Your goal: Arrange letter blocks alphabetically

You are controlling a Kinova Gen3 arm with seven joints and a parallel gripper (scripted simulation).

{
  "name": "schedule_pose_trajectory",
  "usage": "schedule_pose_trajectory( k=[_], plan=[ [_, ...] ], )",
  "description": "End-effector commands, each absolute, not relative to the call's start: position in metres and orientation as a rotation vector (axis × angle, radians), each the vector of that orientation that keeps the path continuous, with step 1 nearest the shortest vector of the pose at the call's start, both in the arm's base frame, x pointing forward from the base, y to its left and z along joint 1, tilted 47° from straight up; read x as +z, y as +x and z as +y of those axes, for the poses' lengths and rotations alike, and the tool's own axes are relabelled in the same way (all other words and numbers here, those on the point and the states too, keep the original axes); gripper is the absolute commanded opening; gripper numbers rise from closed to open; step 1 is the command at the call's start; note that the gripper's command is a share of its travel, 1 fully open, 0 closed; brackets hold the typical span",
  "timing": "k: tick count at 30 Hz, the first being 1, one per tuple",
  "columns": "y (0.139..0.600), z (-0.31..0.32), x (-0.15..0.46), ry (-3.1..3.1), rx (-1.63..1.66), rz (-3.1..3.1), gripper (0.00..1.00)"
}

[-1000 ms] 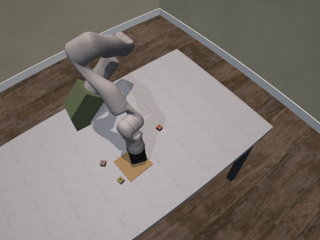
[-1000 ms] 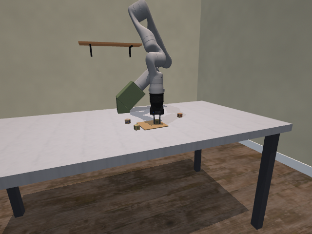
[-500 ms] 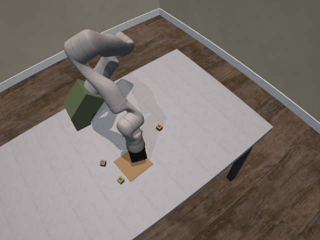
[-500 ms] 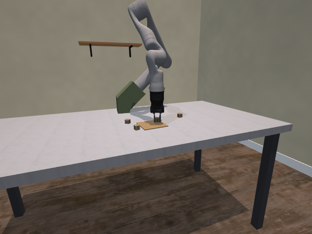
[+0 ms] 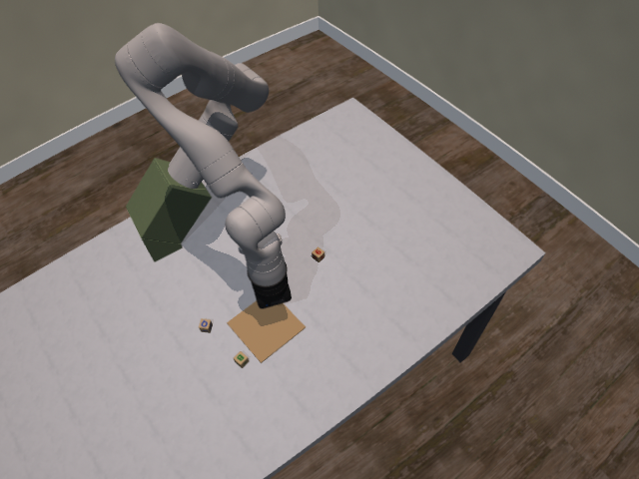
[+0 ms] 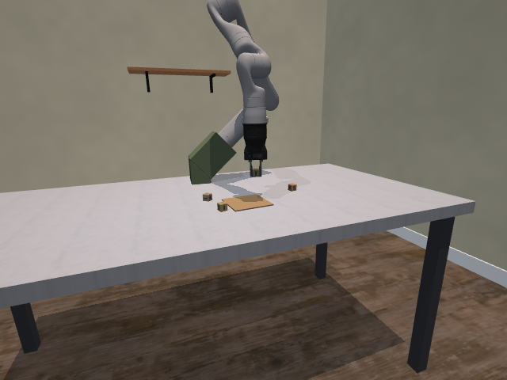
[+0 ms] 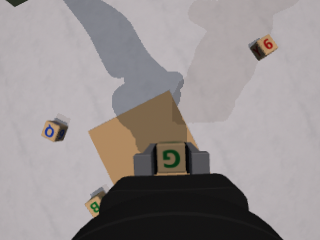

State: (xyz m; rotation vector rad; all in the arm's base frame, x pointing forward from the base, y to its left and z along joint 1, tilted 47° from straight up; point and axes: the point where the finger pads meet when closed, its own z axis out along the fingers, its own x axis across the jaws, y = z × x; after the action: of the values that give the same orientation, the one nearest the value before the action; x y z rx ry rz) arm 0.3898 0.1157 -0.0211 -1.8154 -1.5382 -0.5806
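Block G [image 6: 256,172] [image 7: 171,158] is gripped between the fingers of the gripper [image 5: 272,296] [image 6: 255,174] [image 7: 171,153], raised above the mat [image 5: 266,334] [image 6: 247,204] [image 7: 112,140]. The worktop's [image 5: 412,247] [image 6: 142,229] [image 7: 40,190] edges lie well apart from the gripper.

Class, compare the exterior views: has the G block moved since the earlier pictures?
Yes, upward: the G block now appears clearly above the mat; earlier it appeared against it.
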Motion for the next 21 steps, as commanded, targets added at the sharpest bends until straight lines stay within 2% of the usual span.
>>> schedule_pose_trajectory(
  k=[1, 13, 21],
  plan=[
    [0.395, 0.104, -0.017, -1.837, -0.591, -1.534, 0.49],
    [0.395, 0.103, -0.017, -1.831, -0.594, -1.542, 0.49],
    [0.395, 0.084, -0.036, -1.651, -0.708, -1.784, 0.49]
  ],
)
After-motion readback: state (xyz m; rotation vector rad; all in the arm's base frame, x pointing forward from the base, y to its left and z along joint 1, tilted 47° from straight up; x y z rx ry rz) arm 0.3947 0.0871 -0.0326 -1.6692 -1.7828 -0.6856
